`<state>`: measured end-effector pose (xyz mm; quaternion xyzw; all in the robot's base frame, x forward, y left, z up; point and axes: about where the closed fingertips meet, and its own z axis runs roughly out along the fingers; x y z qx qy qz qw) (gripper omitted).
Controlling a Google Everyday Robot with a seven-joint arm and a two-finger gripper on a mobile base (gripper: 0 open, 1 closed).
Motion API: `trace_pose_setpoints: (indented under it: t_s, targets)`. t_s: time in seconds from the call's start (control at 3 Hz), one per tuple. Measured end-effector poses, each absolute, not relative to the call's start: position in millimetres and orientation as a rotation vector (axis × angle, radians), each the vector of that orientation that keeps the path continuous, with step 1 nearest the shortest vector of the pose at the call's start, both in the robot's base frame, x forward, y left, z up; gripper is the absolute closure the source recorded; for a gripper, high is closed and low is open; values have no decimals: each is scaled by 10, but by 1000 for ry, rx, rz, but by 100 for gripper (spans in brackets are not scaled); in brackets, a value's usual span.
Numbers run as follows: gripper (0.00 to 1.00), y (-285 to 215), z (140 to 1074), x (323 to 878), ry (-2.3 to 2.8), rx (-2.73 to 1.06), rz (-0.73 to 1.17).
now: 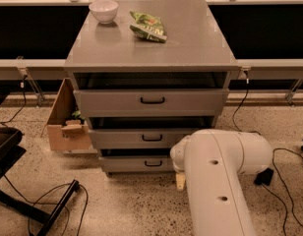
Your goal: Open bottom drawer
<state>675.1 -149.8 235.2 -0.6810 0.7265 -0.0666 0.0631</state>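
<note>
Frankly cannot tell whether the jaws stand apart or together: mostly hidden behind the bulky white arm [218, 181], with only a pale tip showing. Hang low, near the floor [141, 200], just in front of the right end of the bottom drawer [127, 164]. Should shift left to line up with the small black bar handle [153, 163], come in level and square to the front, close across the bar, then pull straight back along the slide without lifting or twisting. Best to keep the wrist clear of the middle drawer [122, 138] just above. As for the bottom drawer itself: grey and flat-fronted, lowest of three in the grey table [191, 38], with a narrower and shorter front than the top drawer [112, 102]. Seems shut or nearly so, though hard to be sure from this angle. Sits tucked back under the other two, close to the floor.
</note>
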Motion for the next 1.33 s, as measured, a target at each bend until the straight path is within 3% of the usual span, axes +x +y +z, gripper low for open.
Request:
trace_pose_setpoints:
  t_s: [0.33, 1.33]
  targets:
    - [0, -1517, 2309, 7007, 2192, -2060, -188]
    - [0, -1513, 2061, 7049, 2235, -1967, -151]
